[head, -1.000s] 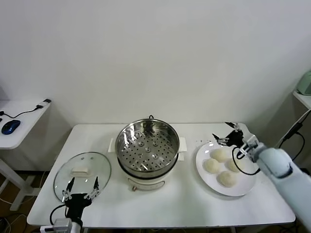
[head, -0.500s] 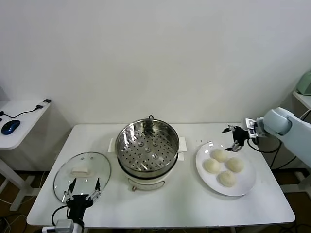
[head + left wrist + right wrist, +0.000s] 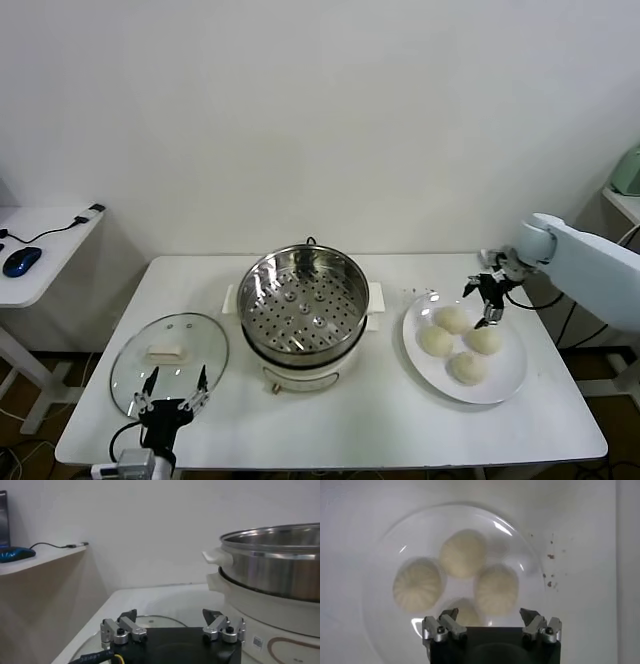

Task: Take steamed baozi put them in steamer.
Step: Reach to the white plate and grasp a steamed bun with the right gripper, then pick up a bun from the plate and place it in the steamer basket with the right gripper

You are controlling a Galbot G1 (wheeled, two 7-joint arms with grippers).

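I can read no words, brands or numbers anywhere; just beyond my left gripper (image 3: pixel 172 626) the white base of the steamer (image 3: pixel 270 570) carries a small square sticker (image 3: pixel 257 642) and a tan curved outline, both too small to read

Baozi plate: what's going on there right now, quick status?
Right gripper open above the plate, holding nothing. Four baozi on it; steamer empty. Left gripper open, idle by glass lid. Nothing in the way.

cream-white baozi (image 3: pixel 453 319) on white plate (image 3: pixel 509 385); shiny steel steamer (image 3: pixel 303 304), perforated tray, white base; clear glass lid (image 3: pixel 168 361), white handle; white table (image 3: pixel 380 420)
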